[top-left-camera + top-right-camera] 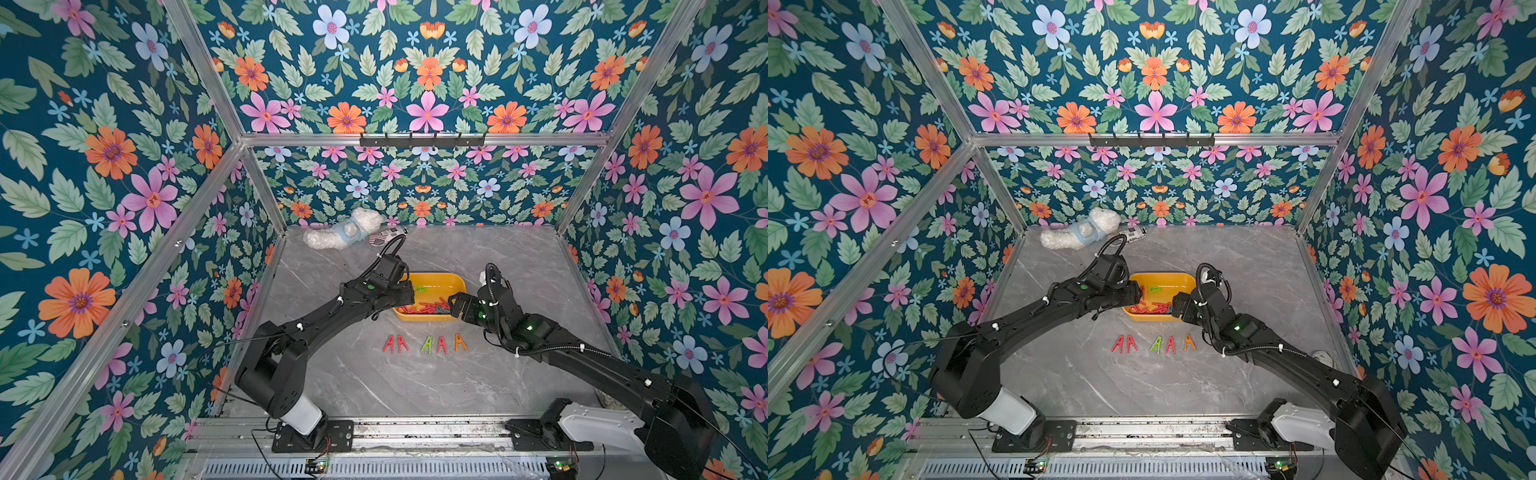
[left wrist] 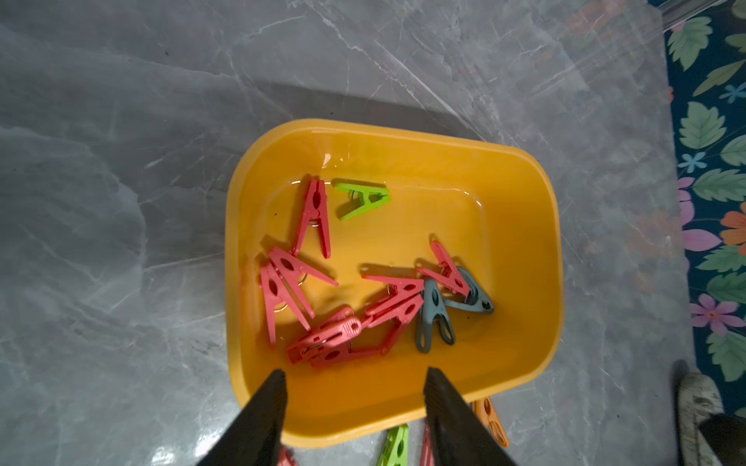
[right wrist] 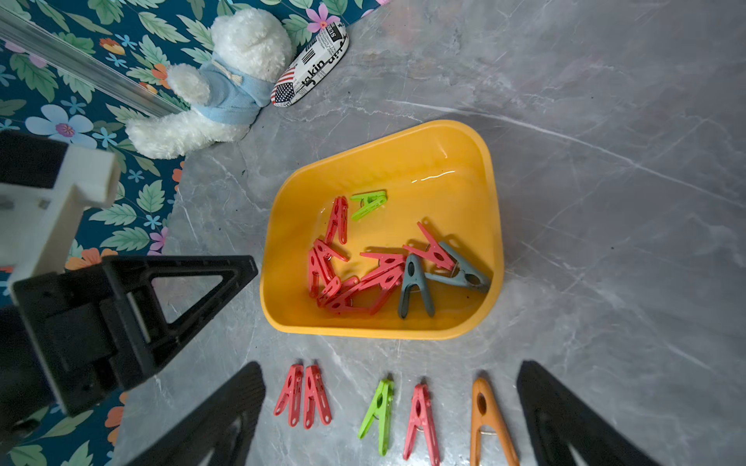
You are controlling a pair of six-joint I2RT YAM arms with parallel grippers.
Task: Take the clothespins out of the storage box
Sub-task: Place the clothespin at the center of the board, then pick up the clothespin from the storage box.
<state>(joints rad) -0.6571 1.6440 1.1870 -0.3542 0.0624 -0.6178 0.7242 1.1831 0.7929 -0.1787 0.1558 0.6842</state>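
Left claw (image 2: pixel 355 375) part-open, over storage box (image 2: pixel 524 226) — seemingly empty; right claw (image 3: pixel 391 365) wide, empty

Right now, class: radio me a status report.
Left end effector open, empty, above box. Right end effector open, empty. Five clothespins out; more inside. Nothing blocking.

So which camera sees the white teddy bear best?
The right wrist view. There the teddy bear is big and close, so its fluffy white fur and blue top are easy to see. In both top views the teddy bear is only a small, far-off white shape. The left wrist view does not show it at all.
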